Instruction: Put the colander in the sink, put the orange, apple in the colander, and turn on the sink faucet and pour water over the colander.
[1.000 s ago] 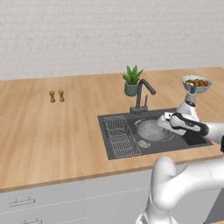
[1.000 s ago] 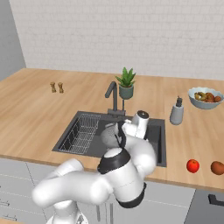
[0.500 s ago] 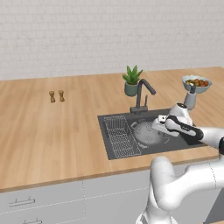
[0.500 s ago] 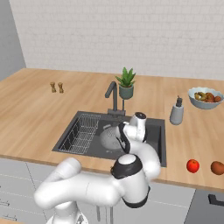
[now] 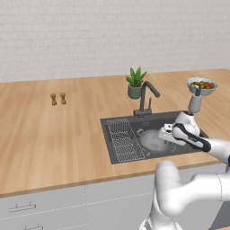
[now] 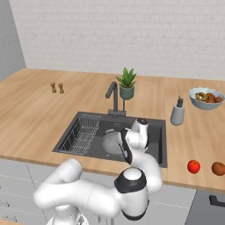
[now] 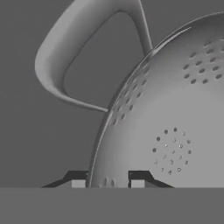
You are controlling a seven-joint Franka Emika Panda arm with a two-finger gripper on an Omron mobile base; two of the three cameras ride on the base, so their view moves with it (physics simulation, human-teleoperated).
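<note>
Since the earlier frame, your gripper [image 7: 107, 183] has carried the colander [image 5: 152, 139] toward the sink's [image 5: 117, 157] middle, jaws clenched on its rim. Stage one nears completion. Apple [image 6: 193, 166] and orange [image 6: 218, 168] wait at the worktop's front right edge; faucet [image 5: 146, 96] untouched.

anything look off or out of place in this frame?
Nothing stands out. The colander sits in the sink beside the wire rack, with the gripper shut on its rim. The apple lies on the counter near the front edge, not yet moved. Nothing is spilled or damaged.
</note>
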